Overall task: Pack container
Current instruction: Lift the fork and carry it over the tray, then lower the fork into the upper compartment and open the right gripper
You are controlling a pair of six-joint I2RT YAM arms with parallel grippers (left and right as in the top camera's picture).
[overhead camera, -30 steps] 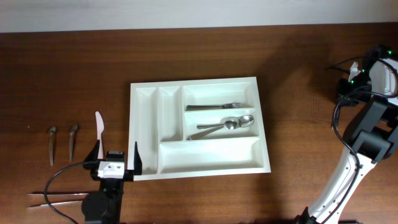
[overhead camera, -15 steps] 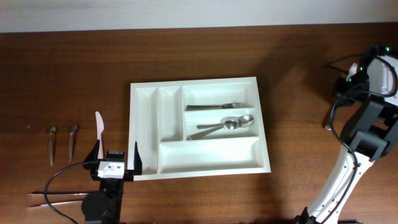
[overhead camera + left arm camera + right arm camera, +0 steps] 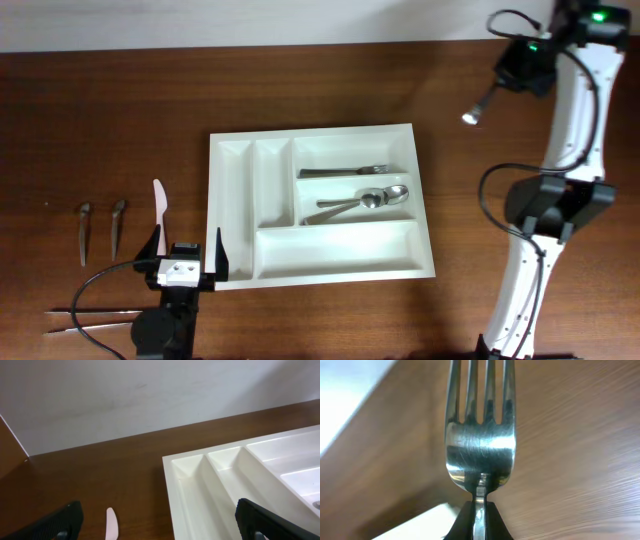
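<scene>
The white container (image 3: 232, 146) lies mid-table; its two narrow compartments and the front wide one are empty. It also shows in the left wrist view (image 3: 190, 467). A fork (image 3: 345, 171) lies in its back wide compartment and spoons (image 3: 360, 200) in the middle one. My right gripper (image 3: 497, 93) is raised over the far right of the table, right of the container, shut on a metal fork (image 3: 480, 435) whose shiny end (image 3: 470, 117) points toward the container. My left gripper (image 3: 187, 250) is open and empty at the container's front left corner; its fingers frame the left wrist view (image 3: 160, 532).
A white plastic knife (image 3: 159, 200) lies left of the container and shows in the left wrist view (image 3: 112, 522). Two small spoons (image 3: 84, 232) (image 3: 116, 225) lie farther left. Long metal utensils (image 3: 90, 318) lie at the front left. The right arm's base stands at the front right (image 3: 540, 260).
My right arm has swung from the right edge up and leftward to the far right of the table, and the fork in its gripper now shows. The left arm has not moved.
</scene>
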